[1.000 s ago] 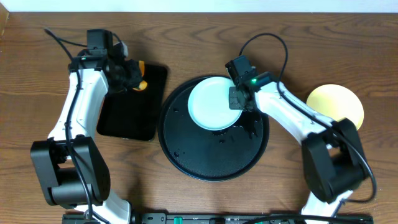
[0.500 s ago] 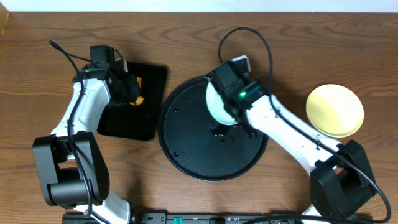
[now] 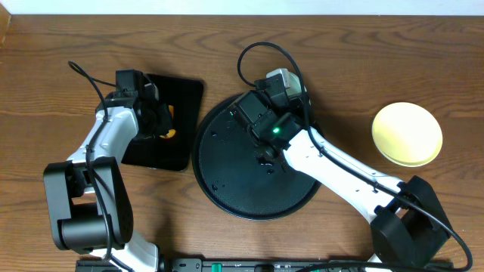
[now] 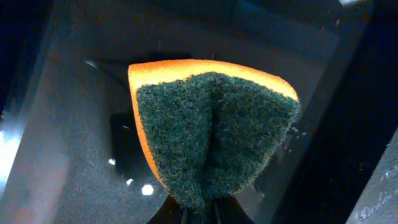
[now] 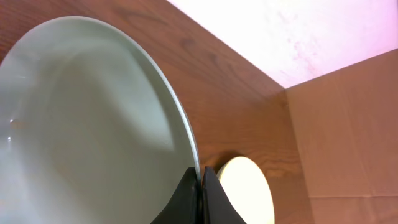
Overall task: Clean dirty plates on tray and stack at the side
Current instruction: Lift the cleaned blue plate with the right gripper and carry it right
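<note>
Item 1, nearest the front edge at the middle of the wooden counter [image 3: 60, 68]: the tray [image 3: 234, 181], large, round, matte black with a raised rim, its surface finely speckled and bare where visible. Item 2, toward the right edge: a pale yellow plate [image 3: 407, 134], small, round, shallow and smooth, lying flat on the wood well clear of the tray. Item 3, toward the left edge: a rectangular black tray [image 3: 151, 151] with rounded corners and a glossy, wet-looking floor dotted with droplets. Above it hangs the left gripper [image 4: 202, 208], its fingers pinched tight on a sponge [image 4: 211, 130]. The sponge has a coarse dark-green scouring face over a smooth orange foam backing and is creased down the middle where it is squeezed. Item 4, over the far part of the round tray, toward the far edge: the right gripper [image 5: 201, 177], its two dark fingers clamped on the thin rim of a pale mint-white plate [image 5: 81, 124]. This plate is glossy, shallow and round, and is raised off the tray and tipped steeply on edge. From overhead the right arm covers it. Past its rim, the wrist view shows wood grain and the yellow plate.
</note>
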{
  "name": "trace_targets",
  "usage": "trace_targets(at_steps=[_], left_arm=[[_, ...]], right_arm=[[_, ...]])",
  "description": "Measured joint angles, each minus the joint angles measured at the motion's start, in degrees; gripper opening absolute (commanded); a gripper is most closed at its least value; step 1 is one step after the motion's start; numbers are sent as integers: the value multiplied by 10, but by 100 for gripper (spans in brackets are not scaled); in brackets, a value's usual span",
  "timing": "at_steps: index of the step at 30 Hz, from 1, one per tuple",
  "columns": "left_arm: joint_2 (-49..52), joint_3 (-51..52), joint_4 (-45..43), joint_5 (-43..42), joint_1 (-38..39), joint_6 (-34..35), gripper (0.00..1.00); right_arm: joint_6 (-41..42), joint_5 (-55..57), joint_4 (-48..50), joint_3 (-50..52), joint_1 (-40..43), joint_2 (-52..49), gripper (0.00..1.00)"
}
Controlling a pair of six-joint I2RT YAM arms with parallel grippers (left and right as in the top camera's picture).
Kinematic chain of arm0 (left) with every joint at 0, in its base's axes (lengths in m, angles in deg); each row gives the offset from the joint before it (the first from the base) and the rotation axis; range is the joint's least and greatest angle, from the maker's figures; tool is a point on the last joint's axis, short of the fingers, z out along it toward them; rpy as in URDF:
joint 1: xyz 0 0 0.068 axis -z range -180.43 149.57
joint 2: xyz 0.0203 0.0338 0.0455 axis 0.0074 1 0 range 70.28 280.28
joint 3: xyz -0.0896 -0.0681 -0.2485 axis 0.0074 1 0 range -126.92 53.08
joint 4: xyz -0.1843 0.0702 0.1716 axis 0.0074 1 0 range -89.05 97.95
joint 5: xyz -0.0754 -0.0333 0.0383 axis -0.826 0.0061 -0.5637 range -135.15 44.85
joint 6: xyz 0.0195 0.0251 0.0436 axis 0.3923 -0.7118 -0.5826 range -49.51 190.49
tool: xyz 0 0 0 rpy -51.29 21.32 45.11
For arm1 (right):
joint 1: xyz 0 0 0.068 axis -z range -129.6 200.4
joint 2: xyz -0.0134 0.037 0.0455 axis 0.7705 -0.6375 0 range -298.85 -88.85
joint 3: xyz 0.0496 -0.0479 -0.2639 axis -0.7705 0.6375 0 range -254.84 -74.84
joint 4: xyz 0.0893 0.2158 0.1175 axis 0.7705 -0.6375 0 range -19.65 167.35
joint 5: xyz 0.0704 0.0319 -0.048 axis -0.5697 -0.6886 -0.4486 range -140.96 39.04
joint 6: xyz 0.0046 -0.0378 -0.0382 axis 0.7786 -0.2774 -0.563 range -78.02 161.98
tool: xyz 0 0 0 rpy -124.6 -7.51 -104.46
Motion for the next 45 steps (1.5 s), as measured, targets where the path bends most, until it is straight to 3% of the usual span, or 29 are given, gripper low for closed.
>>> trace_targets(at_steps=[16,28,37,45], left_arm=[[0,4,-7,2,0,0,8],[0,28,-40,1,0,0,8],[0,66,-103,1,0,-56,8],[0,81,-127,24,0,-91,7]], right_arm=[[0,27,5,0,0,3,1],[7,9,24,1,7,68,1],[38,-28,4,1,89,105,1],[116,-123,-89,1,226,117,1]])
